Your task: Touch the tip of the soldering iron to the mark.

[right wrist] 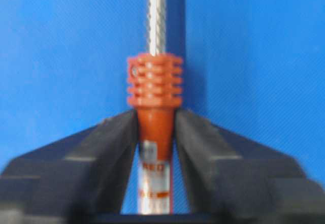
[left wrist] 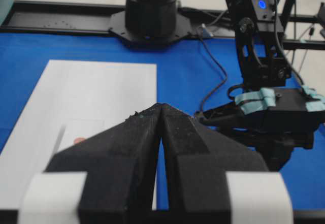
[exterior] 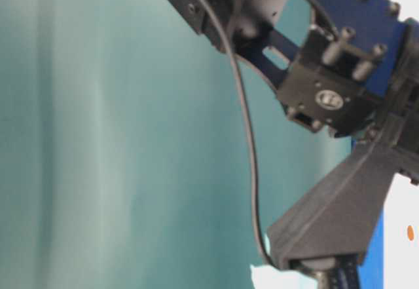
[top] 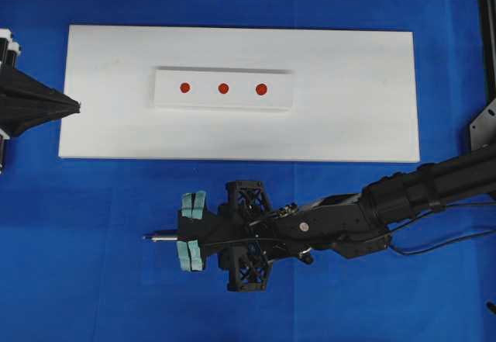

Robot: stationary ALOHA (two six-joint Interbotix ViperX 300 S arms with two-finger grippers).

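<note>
The soldering iron (right wrist: 155, 82) has an orange ribbed collar and a silver shaft; its handle sits between my right gripper's (right wrist: 156, 117) fingers, which press on the orange cone below the collar. From overhead, the right gripper (top: 184, 237) hovers over blue cloth in front of the board, with the iron's shaft (top: 159, 236) pointing left. Three red marks (top: 184, 88) (top: 223, 88) (top: 261, 89) lie in a row on a white strip (top: 205, 98). My left gripper (top: 79, 107) is shut and empty at the board's left edge; its fingertips meet (left wrist: 161, 107).
The strip rests on a large white board (top: 349, 117) on blue cloth. A black cord (exterior: 249, 138) hangs from the right arm. In the left wrist view, a black arm base (left wrist: 151, 10) stands at the far side.
</note>
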